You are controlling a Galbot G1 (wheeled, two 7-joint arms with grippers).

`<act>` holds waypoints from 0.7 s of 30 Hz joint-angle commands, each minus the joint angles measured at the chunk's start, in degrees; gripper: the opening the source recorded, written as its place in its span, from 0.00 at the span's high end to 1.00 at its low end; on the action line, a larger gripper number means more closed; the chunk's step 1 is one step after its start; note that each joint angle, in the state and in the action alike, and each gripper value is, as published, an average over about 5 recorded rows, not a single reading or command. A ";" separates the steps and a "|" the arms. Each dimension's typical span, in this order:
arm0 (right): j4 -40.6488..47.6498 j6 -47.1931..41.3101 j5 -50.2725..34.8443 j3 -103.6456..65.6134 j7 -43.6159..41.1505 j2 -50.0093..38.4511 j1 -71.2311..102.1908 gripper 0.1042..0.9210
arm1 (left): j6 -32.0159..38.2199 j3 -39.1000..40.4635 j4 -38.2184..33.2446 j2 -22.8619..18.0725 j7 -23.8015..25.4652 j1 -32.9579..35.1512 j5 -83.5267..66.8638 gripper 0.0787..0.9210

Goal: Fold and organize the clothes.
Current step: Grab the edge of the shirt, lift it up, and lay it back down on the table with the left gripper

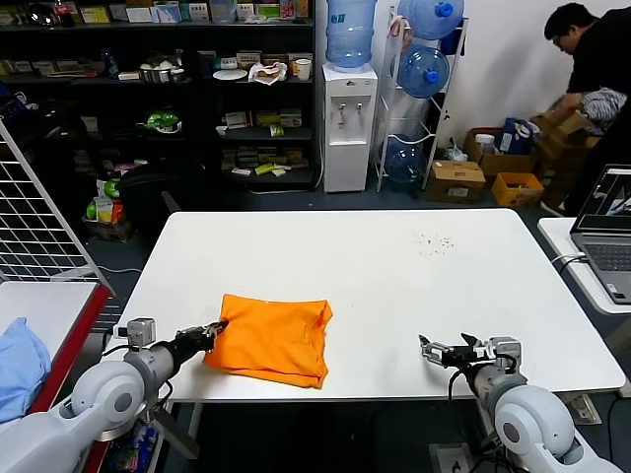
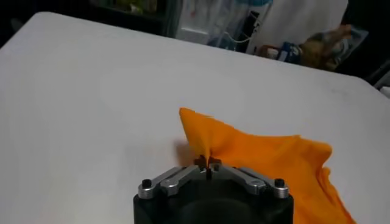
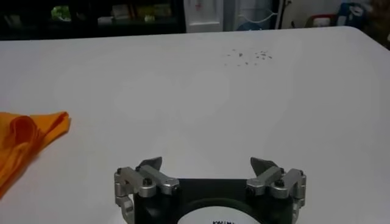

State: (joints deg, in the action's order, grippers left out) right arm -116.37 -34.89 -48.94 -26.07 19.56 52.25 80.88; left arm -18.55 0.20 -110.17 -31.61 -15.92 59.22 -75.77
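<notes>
From the head view, the shirt point(image 1: 271, 340) lies already folded into a rough square near the front edge of the table point(image 1: 394, 266), somewhat toward the front left corner, with no lettering showing. The left gripper point(image 1: 216, 328) is at the shirt's left edge, near its far corner, and the right gripper point(image 1: 441, 352) hovers low near the front edge toward the right corner, well apart from the cloth. A blue cloth point(image 1: 20, 367) sits on a side table off to the left. In the left wrist view, the left gripper point(image 2: 207, 164) has its fingers pinched together on a raised peak of the shirt point(image 2: 268, 158), the fabric pulled up into a small tent between them while the rest slumps flat behind. In the right wrist view, the right gripper point(image 3: 207, 164) stands wide apart with nothing between its fingers, and only a folded corner of the shirt point(image 3: 27, 137) shows far off to one side on the bare table point(image 3: 201, 91). The shirt looks light, soft and limp: it will sag and lose its fold if lifted by one point, so it is best taken by an edge or corner through all the layers, or dragged flat rather than raised high.
</notes>
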 commanded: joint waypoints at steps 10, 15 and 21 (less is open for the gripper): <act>0.73 1.01 1.25 0.75 -1.98 -1.18 -1.15 0.00 | -4.58 -26.98 -17.65 10.47 -20.30 13.39 -8.75 0.97; 1.10 1.22 1.40 1.36 -2.37 -1.39 -1.88 0.00 | -5.33 -29.33 -16.28 14.97 -26.20 13.04 -15.89 0.97; 1.27 1.48 1.59 1.70 -2.87 -1.60 -2.25 0.00 | -5.48 -25.90 -12.76 19.41 -29.33 10.20 -20.65 0.97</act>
State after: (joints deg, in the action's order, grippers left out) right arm -115.19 -33.56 -47.58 -24.61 17.15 50.82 78.89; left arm -23.09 -21.97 -123.80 -20.86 -35.90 68.93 -86.68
